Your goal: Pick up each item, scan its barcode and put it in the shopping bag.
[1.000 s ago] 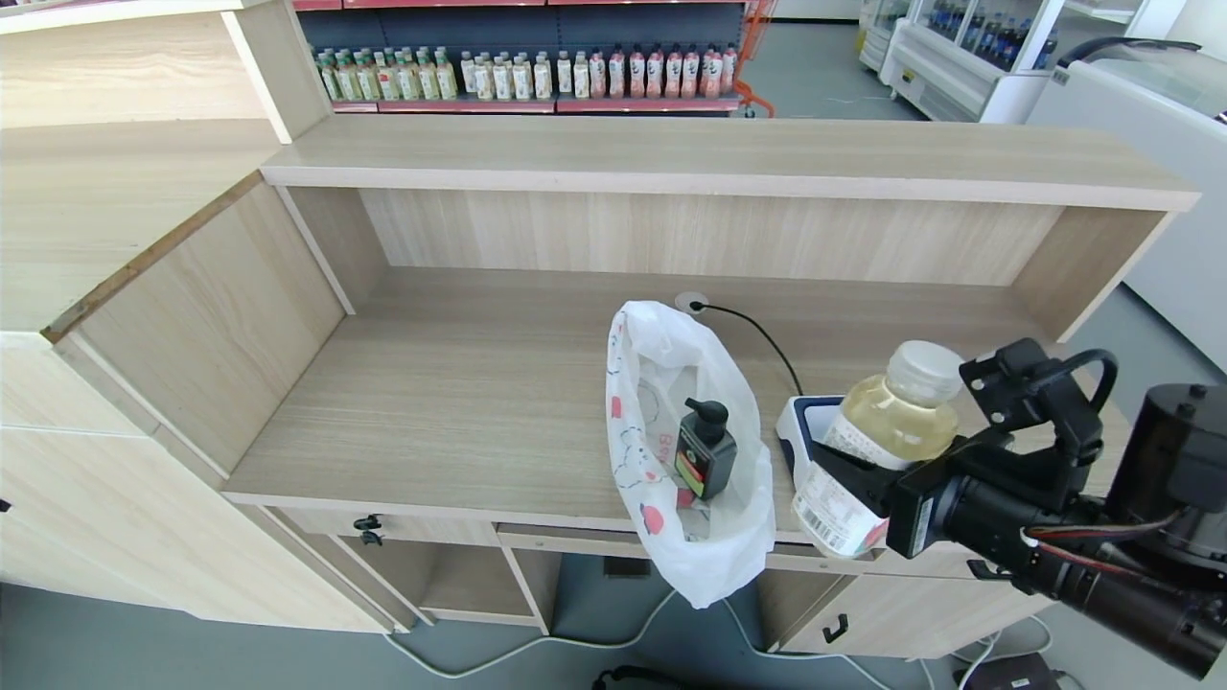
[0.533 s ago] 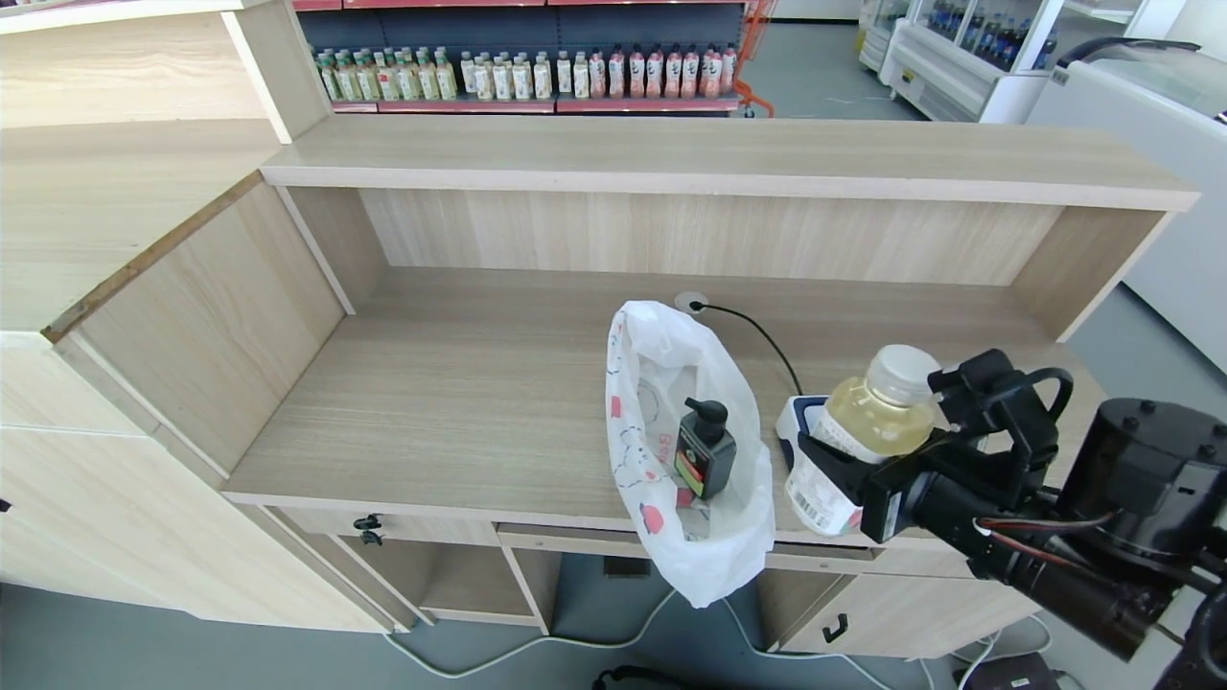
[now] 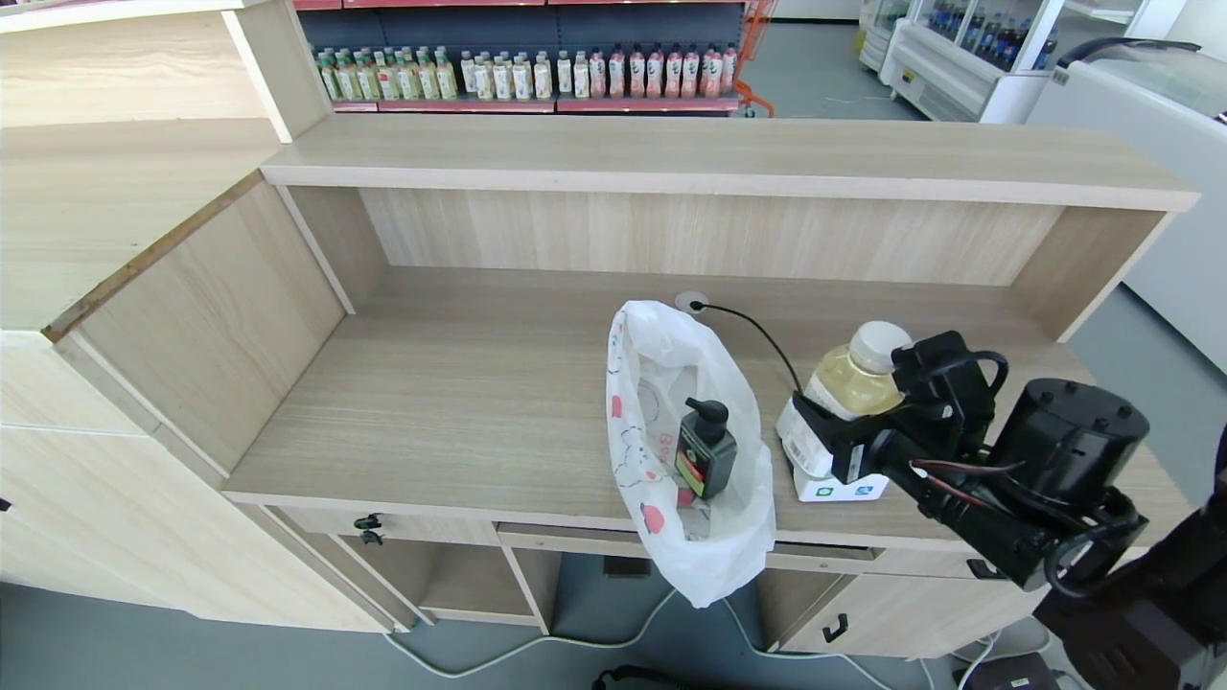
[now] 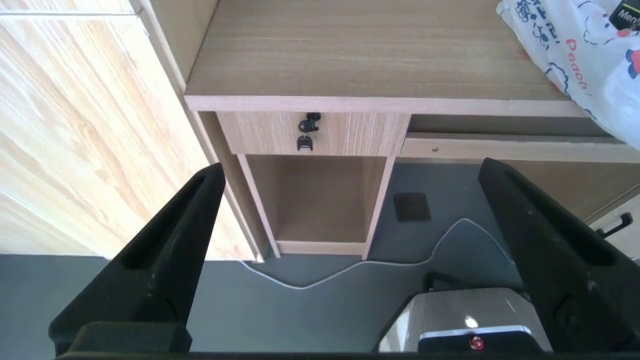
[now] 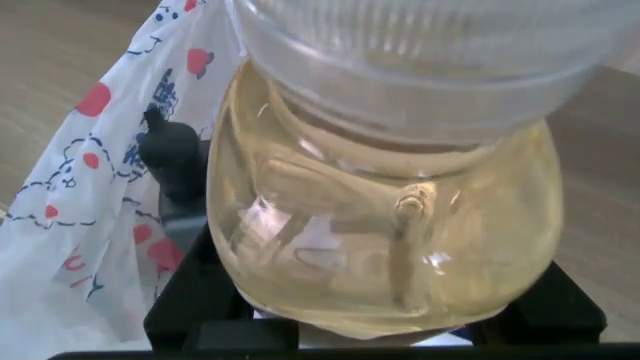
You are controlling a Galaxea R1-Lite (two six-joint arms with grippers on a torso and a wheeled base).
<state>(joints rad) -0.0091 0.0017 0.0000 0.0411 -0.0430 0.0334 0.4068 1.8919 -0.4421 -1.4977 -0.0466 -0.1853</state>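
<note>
My right gripper [image 3: 830,433] is shut on a clear bottle [image 3: 845,379] of yellowish liquid with a white cap, held tilted just above the white-and-blue scanner [image 3: 842,490] on the counter. The right wrist view looks along the bottle [image 5: 390,230] from its cap end. Just left of the bottle stands the white printed shopping bag [image 3: 640,383], mouth open, with a black pump bottle [image 3: 706,450] upright inside. That bag [image 5: 90,190] and the pump head [image 5: 170,150] also show past the held bottle. My left gripper [image 4: 352,180] hangs open below the counter's front edge, nothing between its fingers [image 4: 190,240].
A black cable [image 3: 757,335] runs from a hole in the counter [image 3: 460,383] to the scanner. Tall wooden side walls and a raised back ledge [image 3: 729,158] enclose the counter. Below the front edge are a drawer with a key [image 4: 310,125] and an open cubby.
My right arm has carried the bottle left and farther onto the counter, from beyond the front edge to just over the scanner. The bag and pump bottle have not moved.
</note>
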